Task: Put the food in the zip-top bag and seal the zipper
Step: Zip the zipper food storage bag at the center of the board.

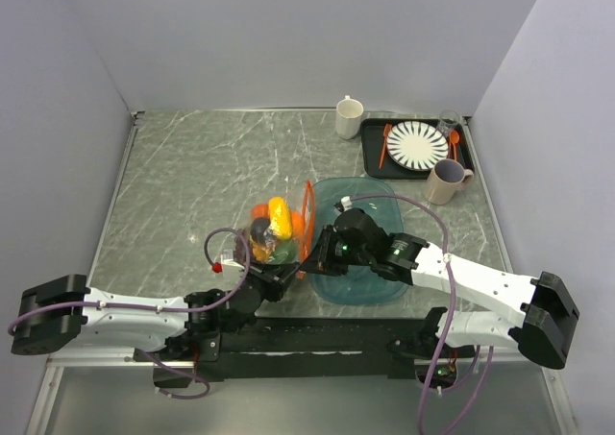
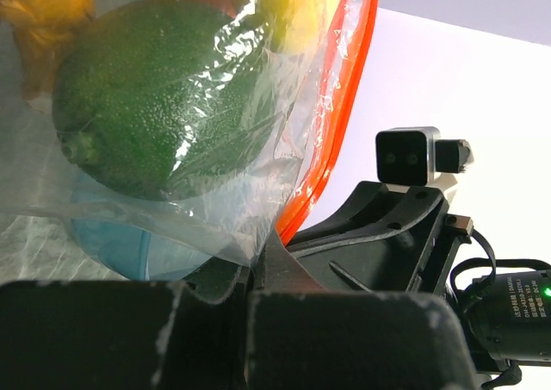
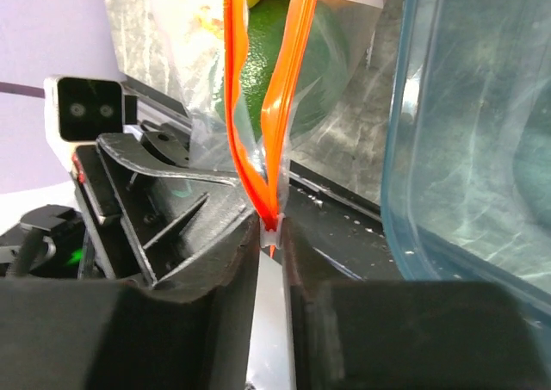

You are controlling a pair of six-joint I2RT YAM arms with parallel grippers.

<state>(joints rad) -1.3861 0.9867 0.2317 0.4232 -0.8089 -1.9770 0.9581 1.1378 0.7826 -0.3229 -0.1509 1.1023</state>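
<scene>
The zip-top bag [image 1: 277,233] stands near the table's front middle, holding the food: a yellow piece [image 1: 279,216], a dark plum [image 1: 259,231] and a green fruit [image 2: 164,106], also in the right wrist view [image 3: 288,54]. The orange-red zipper [image 1: 307,219] runs up its right edge. My left gripper [image 1: 286,274] is shut on the bag's lower corner [image 2: 258,256]. My right gripper [image 1: 315,253] is shut on the zipper's near end with its small white slider [image 3: 272,226]. Above that grip the two orange strips [image 3: 258,106] stand apart.
A translucent teal tray [image 1: 370,281] lies right of the bag, under my right arm, and fills the right of the right wrist view [image 3: 465,149]. At the back right are a white mug [image 1: 349,118], a striped plate [image 1: 417,147] on a black tray [image 1: 370,157], orange cutlery [image 1: 384,145] and a beige mug [image 1: 445,181].
</scene>
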